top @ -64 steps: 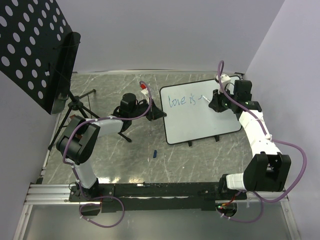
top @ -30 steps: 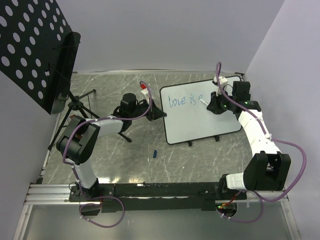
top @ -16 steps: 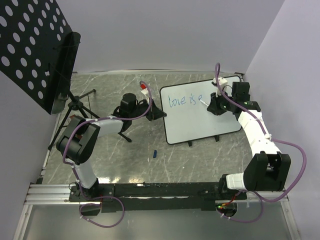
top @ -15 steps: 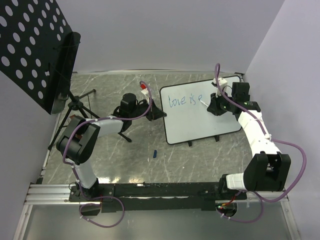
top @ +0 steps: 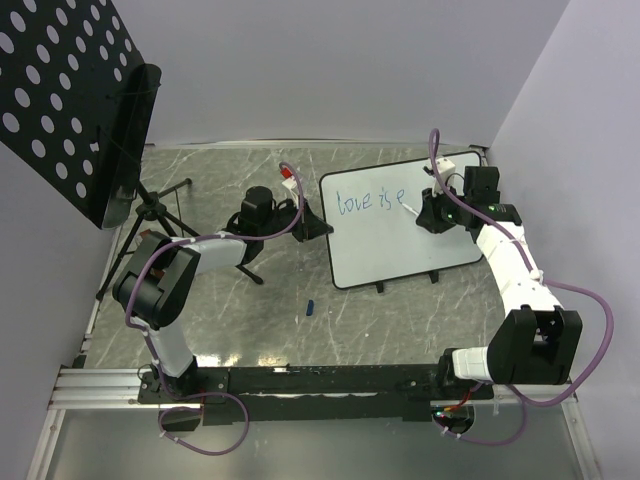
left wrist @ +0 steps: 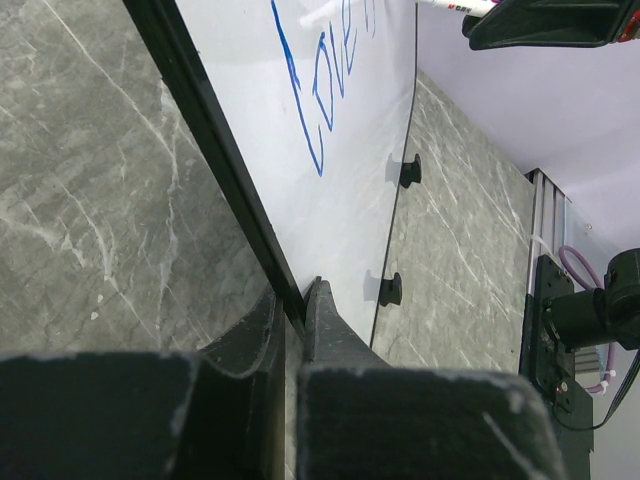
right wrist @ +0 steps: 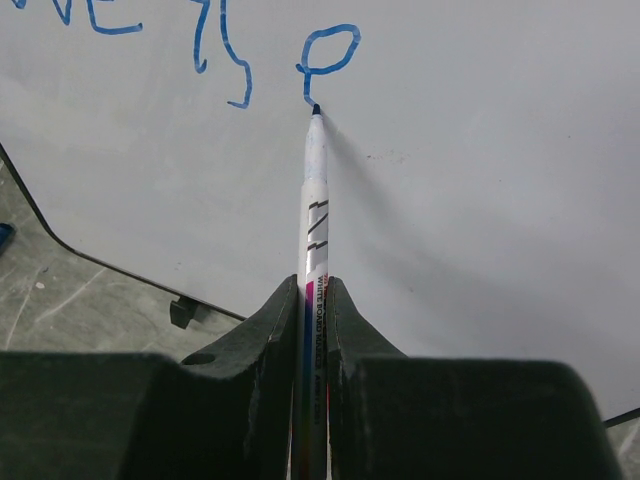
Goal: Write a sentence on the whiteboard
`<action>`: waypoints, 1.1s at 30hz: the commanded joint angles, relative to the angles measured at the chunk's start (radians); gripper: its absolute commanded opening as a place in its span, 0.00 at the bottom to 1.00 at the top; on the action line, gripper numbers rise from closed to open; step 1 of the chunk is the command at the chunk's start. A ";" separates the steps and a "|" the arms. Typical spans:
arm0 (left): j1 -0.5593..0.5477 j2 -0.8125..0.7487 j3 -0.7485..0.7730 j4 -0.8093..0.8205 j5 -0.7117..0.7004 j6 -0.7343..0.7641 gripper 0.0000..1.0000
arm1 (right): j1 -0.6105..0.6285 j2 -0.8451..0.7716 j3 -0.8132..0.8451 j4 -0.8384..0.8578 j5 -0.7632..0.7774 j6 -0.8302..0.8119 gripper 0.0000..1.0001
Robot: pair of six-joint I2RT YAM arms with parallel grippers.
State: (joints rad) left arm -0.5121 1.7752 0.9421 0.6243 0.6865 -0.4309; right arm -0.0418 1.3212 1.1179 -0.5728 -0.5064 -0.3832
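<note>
Right tool [right wrist: 312, 300] pinched on marker [right wrist: 315, 190] barrel, tip touching whiteboard [top: 400, 250] at tail of blue "e" in sentence [top: 370, 202]. Left tool [left wrist: 293, 300] clamped on whiteboard left rim. Whiteboard near bench [top: 220, 310] far right corner. Likely light, stiff, glossy, prone to sliding on small feet; thin rim best hold

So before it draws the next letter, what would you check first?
1. Right gripper shut on the white marker pen: ok.
2. Pen tip touching the glossy white black-rimmed whiteboard: ok.
3. Left gripper pinching the board's black rim: ok.
4. Blue handwritten sentence legible so far: ok.
5. Blank board right of the last letter: ok.
6. Ink left in pen: cannot tell.
</note>
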 commanded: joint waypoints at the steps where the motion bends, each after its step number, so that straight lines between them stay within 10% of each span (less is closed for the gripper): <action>1: -0.023 -0.019 -0.006 -0.008 -0.005 0.153 0.01 | -0.006 -0.039 0.011 -0.001 0.037 -0.003 0.00; 33: -0.025 -0.011 -0.005 -0.009 -0.008 0.155 0.01 | -0.029 -0.109 0.092 -0.006 -0.023 0.030 0.00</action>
State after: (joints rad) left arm -0.5198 1.7752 0.9421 0.6407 0.6876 -0.4297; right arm -0.0601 1.2400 1.1812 -0.6052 -0.5102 -0.3637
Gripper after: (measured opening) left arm 0.054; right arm 0.186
